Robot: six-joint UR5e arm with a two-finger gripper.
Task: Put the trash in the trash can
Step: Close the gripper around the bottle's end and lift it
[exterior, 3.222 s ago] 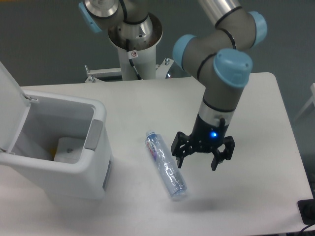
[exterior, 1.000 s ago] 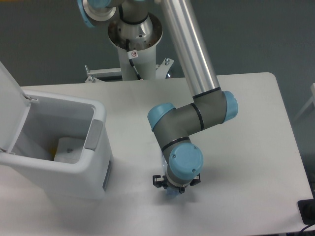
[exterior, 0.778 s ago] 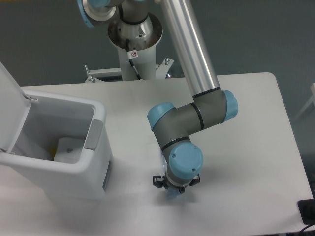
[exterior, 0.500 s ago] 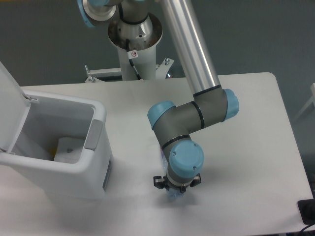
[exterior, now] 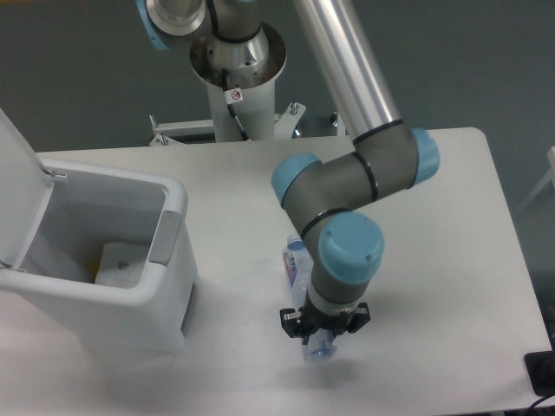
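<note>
A robot gripper (exterior: 323,330) clasps a clear plastic water bottle (exterior: 298,265) above a white table (exterior: 451,260). An open white trash can (exterior: 170,286) sits left, holding white crumpled paper (exterior: 120,263).

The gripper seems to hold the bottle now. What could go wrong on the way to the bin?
1. The gripper sits over the bottle, and the fingers show on either side of it; a crushed, smooth bottle may slip.
2. The bottle is long and sticks out on both sides of the gripper, so an end could catch the rim of the bin.
3. The white packet already lies inside, leaving less room.
</note>
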